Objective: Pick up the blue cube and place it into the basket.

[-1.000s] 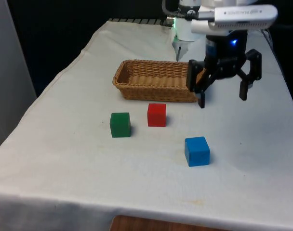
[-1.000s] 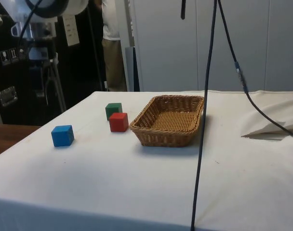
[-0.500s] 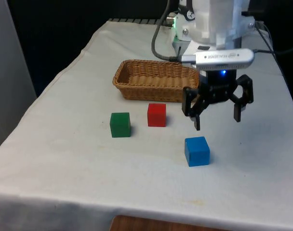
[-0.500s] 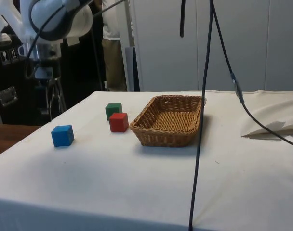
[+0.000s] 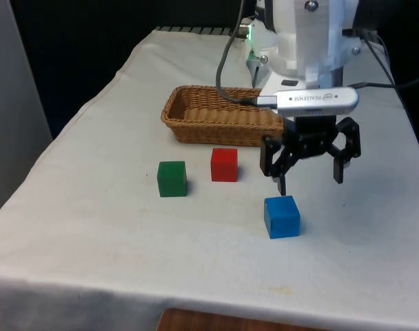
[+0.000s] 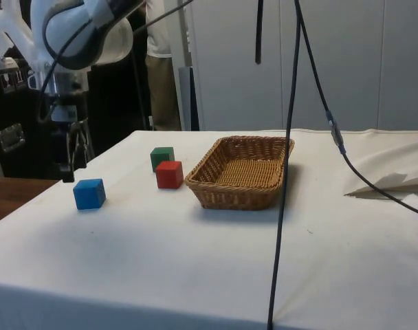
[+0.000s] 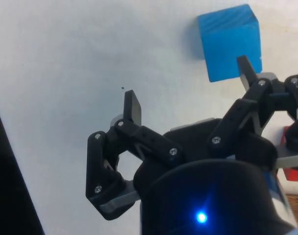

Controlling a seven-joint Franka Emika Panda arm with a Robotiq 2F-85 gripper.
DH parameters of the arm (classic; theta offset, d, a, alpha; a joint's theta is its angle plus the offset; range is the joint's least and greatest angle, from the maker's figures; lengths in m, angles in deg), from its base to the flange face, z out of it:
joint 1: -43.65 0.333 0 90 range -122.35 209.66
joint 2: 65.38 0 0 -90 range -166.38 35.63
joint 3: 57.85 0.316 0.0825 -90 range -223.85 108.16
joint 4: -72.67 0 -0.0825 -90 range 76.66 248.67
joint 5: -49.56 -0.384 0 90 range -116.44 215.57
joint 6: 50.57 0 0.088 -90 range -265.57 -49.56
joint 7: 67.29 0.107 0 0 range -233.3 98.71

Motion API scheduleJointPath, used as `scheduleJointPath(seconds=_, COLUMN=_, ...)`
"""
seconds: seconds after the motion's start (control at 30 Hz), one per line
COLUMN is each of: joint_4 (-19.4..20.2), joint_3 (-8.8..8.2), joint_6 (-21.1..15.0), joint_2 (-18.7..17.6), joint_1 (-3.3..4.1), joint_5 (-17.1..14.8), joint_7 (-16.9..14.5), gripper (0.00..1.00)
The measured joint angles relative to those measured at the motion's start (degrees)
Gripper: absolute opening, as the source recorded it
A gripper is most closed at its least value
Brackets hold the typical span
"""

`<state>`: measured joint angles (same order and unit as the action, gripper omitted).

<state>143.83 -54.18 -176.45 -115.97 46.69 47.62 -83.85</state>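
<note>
The blue cube (image 5: 282, 216) rests on the white cloth near the table's front edge, right of centre in the front view. My gripper (image 5: 311, 181) hangs open just above it, a little behind and to the front view's right, and nothing is between its fingers. From the side, the gripper (image 6: 73, 168) hovers just past the cube (image 6: 89, 194). In the wrist view the cube (image 7: 230, 41) lies off to one side of the open gripper (image 7: 188, 85), close to one fingertip. The wicker basket (image 5: 216, 131) stands behind, with nothing in it.
A red cube (image 5: 224, 165) and a green cube (image 5: 171, 178) sit between the basket and the front edge, to the front view's left of the blue cube. In the side view a black cable (image 6: 284, 172) hangs across the basket (image 6: 233, 196), and a person (image 6: 157, 62) stands behind the table.
The gripper has come almost straight down, ending just above the blue cube. It stayed open. The cubes and basket have not moved.
</note>
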Motion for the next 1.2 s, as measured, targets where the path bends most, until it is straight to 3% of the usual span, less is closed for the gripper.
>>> scheduleJointPath(seconds=0.9, joint_4=-0.63, joint_3=-2.69, joint_6=-0.34, joint_2=-2.69, joint_1=0.00, joint_5=1.03, joint_7=-0.52, gripper=1.00)
scheduleJointPath(seconds=1.2, joint_4=-0.97, joint_3=-2.81, joint_6=-0.34, joint_2=-2.86, joint_1=0.00, joint_5=1.03, joint_7=-0.52, gripper=1.00)
